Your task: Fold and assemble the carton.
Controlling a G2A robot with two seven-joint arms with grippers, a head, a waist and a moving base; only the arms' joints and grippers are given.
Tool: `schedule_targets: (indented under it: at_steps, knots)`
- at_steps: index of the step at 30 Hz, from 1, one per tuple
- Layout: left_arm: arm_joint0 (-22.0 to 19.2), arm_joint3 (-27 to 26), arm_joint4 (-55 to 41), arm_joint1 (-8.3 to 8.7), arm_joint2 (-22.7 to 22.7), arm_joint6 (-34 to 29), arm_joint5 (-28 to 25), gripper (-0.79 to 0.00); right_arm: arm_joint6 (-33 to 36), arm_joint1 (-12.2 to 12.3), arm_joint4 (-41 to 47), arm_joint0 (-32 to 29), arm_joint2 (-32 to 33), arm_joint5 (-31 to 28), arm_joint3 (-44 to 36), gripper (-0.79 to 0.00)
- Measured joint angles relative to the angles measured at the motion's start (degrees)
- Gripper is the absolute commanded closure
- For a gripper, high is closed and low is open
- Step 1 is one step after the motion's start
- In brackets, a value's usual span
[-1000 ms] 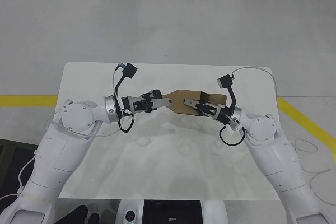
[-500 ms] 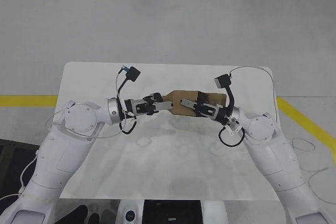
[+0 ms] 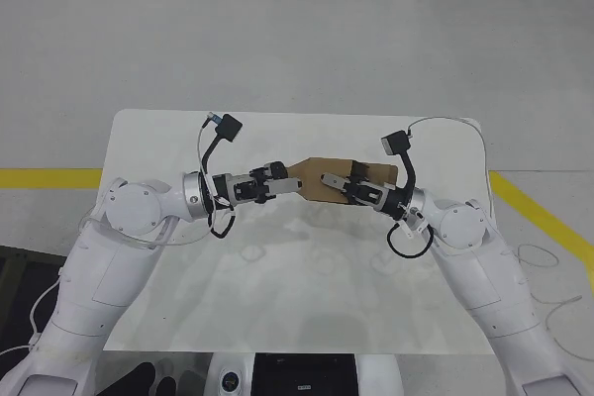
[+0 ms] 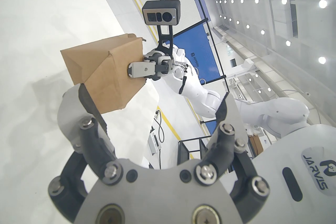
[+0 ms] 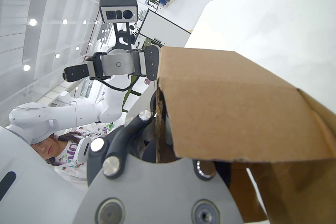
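Note:
A brown cardboard carton (image 3: 327,176) is held above the white table (image 3: 158,134), partly folded, between my two grippers. My right gripper (image 3: 334,183) is shut on one carton wall; in the left wrist view it (image 4: 143,70) clamps the far face. In the right wrist view the carton (image 5: 236,109) covers that gripper's fingertips. My left gripper (image 3: 282,182) is open at the carton's other end. One of its pads (image 5: 152,62) rests against the carton's edge, and the other finger (image 4: 225,109) stands free in the air.
The table's front half (image 3: 307,297) is bare white surface. A yellow floor line (image 3: 40,178) runs past both sides of the table. Cables loop off each wrist near the cameras (image 3: 226,125).
My left wrist swung slightly to the right and back again. The carton and my right gripper stayed almost where they were.

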Motion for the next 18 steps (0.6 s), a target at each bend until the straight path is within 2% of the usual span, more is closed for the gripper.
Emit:
schedule_targets:
  at_steps: [18]
  knots:
    - [-0.2,-1.5,2.5,-0.08,1.0,1.5,0.7,-0.785,-1.5,0.1,-0.4,-0.4,0.5,0.0,-1.5,0.000]
